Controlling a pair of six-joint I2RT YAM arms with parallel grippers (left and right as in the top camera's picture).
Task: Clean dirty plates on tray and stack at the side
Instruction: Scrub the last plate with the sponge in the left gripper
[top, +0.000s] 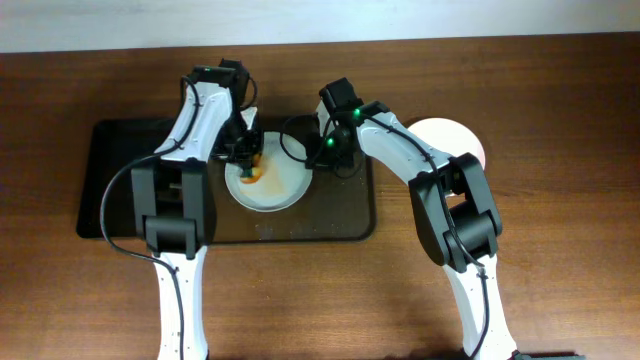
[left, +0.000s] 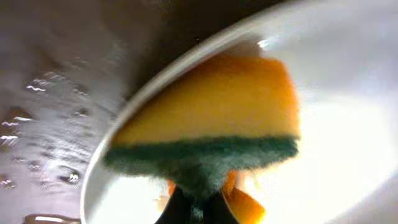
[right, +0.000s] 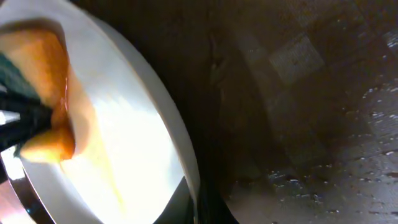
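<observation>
A white dirty plate (top: 272, 190) with an orange smear lies on the dark tray (top: 330, 225). My left gripper (top: 247, 160) is shut on a yellow-and-green sponge (left: 211, 124), pressed onto the plate's left part (left: 348, 143). My right gripper (top: 322, 158) is shut on the plate's right rim (right: 186, 168); the sponge shows at the plate's far side in the right wrist view (right: 37, 93). A clean pinkish plate (top: 455, 140) lies on the table to the right of the tray.
The tray surface is wet with droplets (right: 348, 124). The tray (top: 110, 180) runs on to the left under my left arm. Brown table (top: 560, 250) surrounds it.
</observation>
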